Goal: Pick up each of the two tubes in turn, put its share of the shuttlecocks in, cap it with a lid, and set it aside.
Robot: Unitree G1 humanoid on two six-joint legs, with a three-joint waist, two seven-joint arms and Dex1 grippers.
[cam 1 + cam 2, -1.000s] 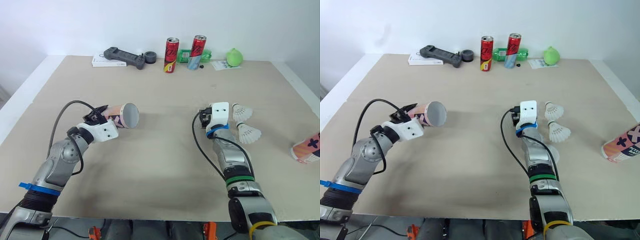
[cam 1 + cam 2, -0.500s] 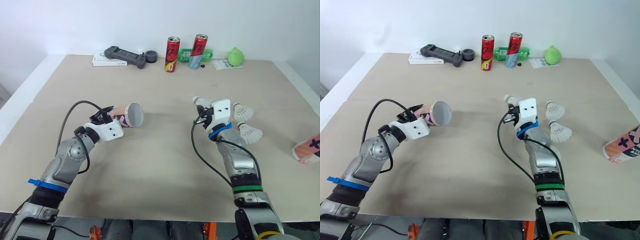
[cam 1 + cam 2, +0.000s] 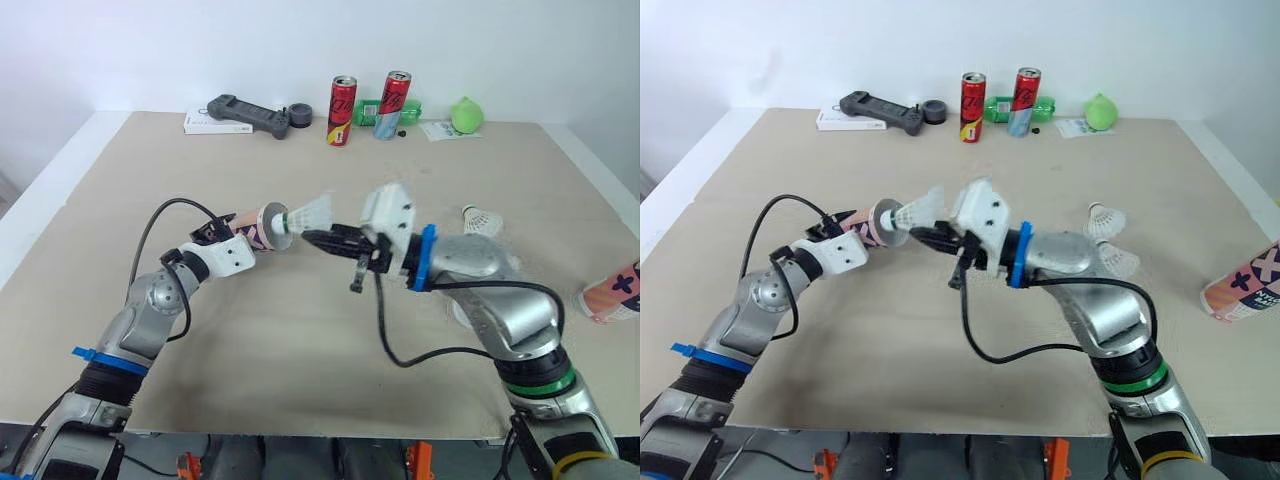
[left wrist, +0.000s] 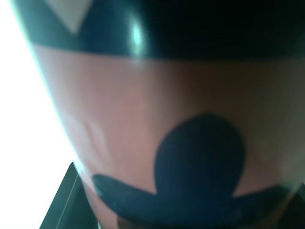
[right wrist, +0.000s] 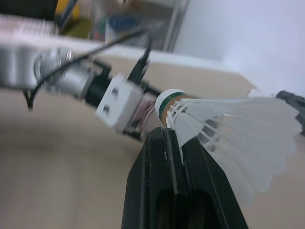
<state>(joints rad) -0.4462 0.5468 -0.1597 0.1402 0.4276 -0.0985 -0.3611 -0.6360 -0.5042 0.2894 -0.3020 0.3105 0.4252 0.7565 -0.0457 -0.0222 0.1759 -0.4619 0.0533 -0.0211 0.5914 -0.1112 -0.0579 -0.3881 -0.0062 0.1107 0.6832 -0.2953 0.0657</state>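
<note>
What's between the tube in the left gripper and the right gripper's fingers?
A shuttlecock, pinched by the right gripper, its cork tip at the tube's open mouth; the left eye view shows it.

The beige worktop (image 3: pixel 300 340) carries, along its far edge, a dark controller (image 3: pixel 250 112), a red can (image 3: pixel 342 97), a second can (image 3: pixel 393 92) and a green bottle (image 3: pixel 372 112). Right of centre lie a shuttlecock (image 3: pixel 1106 221) and a second shuttlecock (image 3: pixel 1120 262). A patterned tube (image 3: pixel 612 295) lies at the right edge.

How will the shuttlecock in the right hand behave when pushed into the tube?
The shuttlecock probably weighs little and is fragile: its thin white feathers would likely bend under a squeeze. The right hand pinches it beside the cork, so it may pivot as the cork meets the tube.
</note>
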